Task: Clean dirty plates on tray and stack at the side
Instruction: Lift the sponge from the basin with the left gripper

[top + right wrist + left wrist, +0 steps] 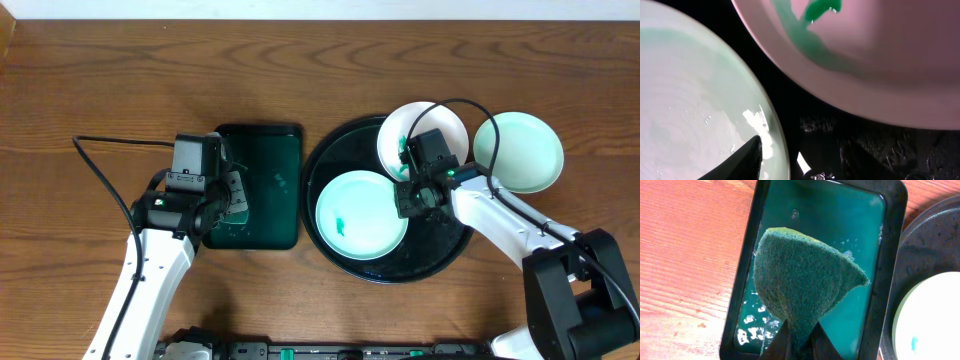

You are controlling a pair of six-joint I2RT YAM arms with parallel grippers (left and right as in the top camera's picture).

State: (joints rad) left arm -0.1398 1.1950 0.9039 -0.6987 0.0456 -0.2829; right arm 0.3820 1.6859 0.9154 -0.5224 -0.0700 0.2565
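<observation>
Two plates [360, 215] sit on the black tray [440, 250], centre-right overhead. My right gripper [800, 165], jaws apart and empty, hangs between them and could knock the smeared white plate [430, 125]. My left gripper [797, 342] pinches the sponge [805, 275].

Wooden table [100, 80] with black round tray [432, 250], green rectangular tray [270, 160], two mint plates [520, 150].

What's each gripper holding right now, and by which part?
The left gripper pinches the green sponge by its narrow lower end, above the dark green tray. The right gripper is open over the black tray, holding nothing.
</observation>
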